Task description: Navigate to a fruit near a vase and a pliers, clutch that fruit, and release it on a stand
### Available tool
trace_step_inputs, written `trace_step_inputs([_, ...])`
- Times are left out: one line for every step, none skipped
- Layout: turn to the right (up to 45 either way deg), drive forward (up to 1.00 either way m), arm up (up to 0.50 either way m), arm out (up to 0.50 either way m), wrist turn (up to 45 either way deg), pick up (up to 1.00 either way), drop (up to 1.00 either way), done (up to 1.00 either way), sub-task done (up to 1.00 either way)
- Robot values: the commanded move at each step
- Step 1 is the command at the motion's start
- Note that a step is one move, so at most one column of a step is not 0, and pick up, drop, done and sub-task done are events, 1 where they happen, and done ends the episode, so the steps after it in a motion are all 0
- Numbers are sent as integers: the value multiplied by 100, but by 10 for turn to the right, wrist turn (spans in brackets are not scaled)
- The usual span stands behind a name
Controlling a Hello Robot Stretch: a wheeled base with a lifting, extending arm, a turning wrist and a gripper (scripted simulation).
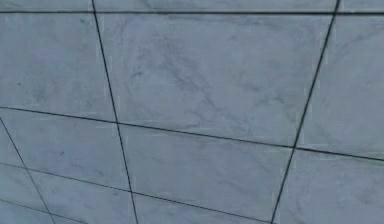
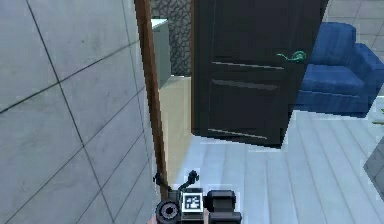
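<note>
My gripper point(image 2: 172, 181) sits low in the arm side view, its dark body beside a white marker square point(image 2: 195, 203). Its thin fingers point(image 2: 188, 179) reach toward the foot of a brown door frame point(image 2: 150, 110). Behind them I see only pale floor and the wall's base, so the gripper holds nothing. No fruit, vase or pliers can be made out.
A grey-blue tiled wall point(image 1: 200, 90) stands close ahead and runs along the arm side view's left point(image 2: 70, 110). Past the frame, a dark door point(image 2: 245, 70) with a green handle point(image 2: 293, 56) stands ajar. A blue sofa point(image 2: 340, 70) sits at the right, with pale plank floor point(image 2: 300, 180) before it.
</note>
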Motion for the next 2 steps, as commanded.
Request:
trace_step_inputs([0, 0, 0, -8, 0, 0, 0, 0, 0])
trace_step_inputs([0, 0, 0, 0, 0, 0, 0, 100, 0])
